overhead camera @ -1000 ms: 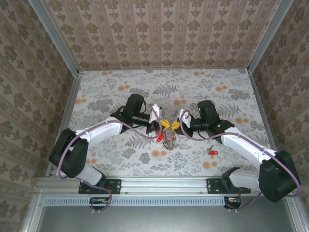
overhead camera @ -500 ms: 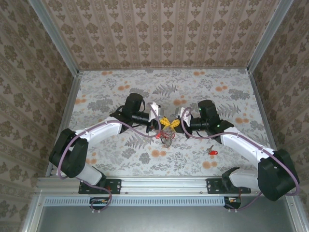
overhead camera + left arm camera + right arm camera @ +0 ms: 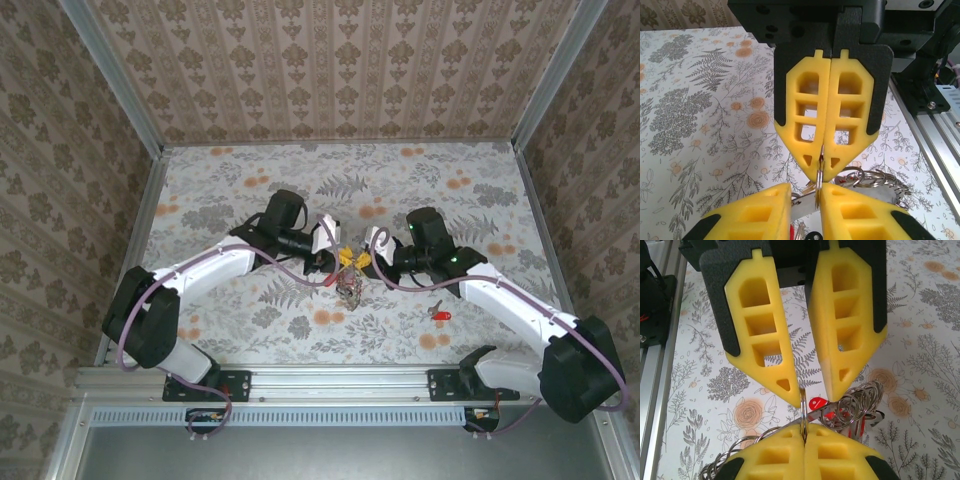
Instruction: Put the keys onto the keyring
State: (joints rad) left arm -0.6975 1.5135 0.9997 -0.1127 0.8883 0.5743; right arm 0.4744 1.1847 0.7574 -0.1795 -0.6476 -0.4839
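Observation:
The keyring [image 3: 803, 405] stands edge-on between the two grippers above the table. My right gripper [image 3: 804, 432] is shut on its lower part, and the same gripper [image 3: 822, 170] shows pinching it in the left wrist view. My left gripper [image 3: 805, 187] is open, its right finger touching the keyring [image 3: 818, 182]. Small split rings [image 3: 855, 402] and red keys [image 3: 816, 404] hang from the ring as a bunch [image 3: 350, 290] below both grippers. One red key [image 3: 438, 314] lies loose on the table to the right.
The floral table [image 3: 420, 190] has open room at the back and on both sides. The aluminium rail [image 3: 340, 380] runs along the near edge, and patterned walls close in the other three sides.
The right arm has shifted slightly. The red key that hung out to the left of the bunch still hangs there.

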